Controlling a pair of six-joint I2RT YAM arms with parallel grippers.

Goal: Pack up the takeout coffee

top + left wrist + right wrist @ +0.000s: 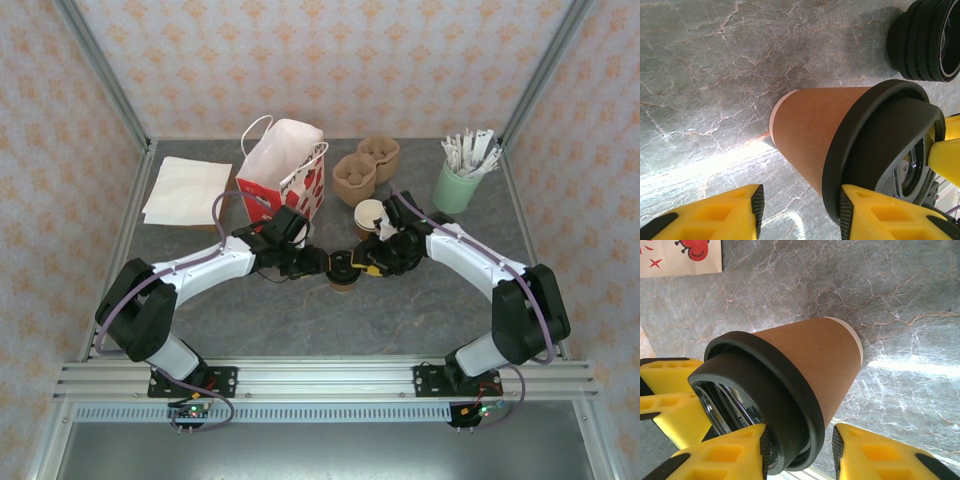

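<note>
Mid-frame on the grey marbled table [400,325] stands the black-lidded brown paper takeout coffee cup [343,271]: likely light and crushable, best gripped gently below the lid. The left claw [800,212] gapes at the lid's edge; whether the right claw [799,455] has hold of it cannot be told.

The table [715,75] is showing grey veined stone, polished and throwing back glare. The cup [810,132] is wearing matt brown cardboard, faintly grainy, under a smooth, satin black plastic lid [880,145]. The left gripper [800,212] is showing fingers [710,217] of smooth yellow plastic edged with dull black pads [758,202]. The bag [285,165] is looking like smooth printed paper, the trays [352,180] like rough matt pulp. The frame rails [320,375] are gleaming as brushed metal.
</note>
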